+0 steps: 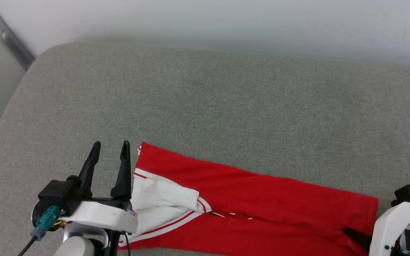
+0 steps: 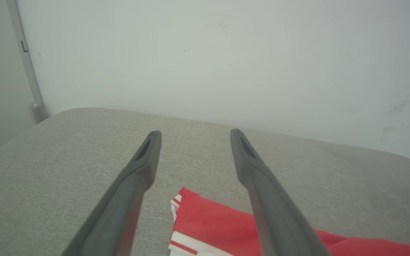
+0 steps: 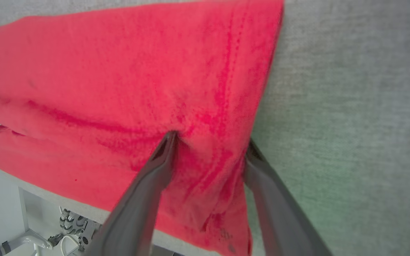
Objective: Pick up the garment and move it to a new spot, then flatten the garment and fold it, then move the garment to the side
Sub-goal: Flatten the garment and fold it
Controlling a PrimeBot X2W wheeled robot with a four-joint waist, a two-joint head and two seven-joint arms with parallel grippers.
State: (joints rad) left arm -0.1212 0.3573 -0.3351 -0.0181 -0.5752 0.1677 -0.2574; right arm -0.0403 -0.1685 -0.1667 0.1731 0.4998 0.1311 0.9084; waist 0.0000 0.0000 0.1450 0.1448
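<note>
The garment (image 1: 262, 199) lies on the grey padded table (image 1: 205, 89) as a long red band near the front edge, a white sleeve with red trim folded over its left end. My left gripper (image 1: 109, 145) stands open just left of that end, above the table; the left wrist view has the garment's corner (image 2: 208, 220) low between the spread fingers (image 2: 144, 160). My right gripper (image 3: 210, 138) is open and presses down on the garment's right end (image 3: 119, 71), one finger on the cloth, the other at its side edge. The head view has a dark finger (image 1: 356, 236) there.
A pale wall (image 1: 226, 21) runs along the table's far edge. A grey post (image 1: 12, 42) stands at the back left corner. The table's front edge (image 3: 48, 195) lies close under the garment, with robot parts below it. Bare grey surface stretches behind the garment.
</note>
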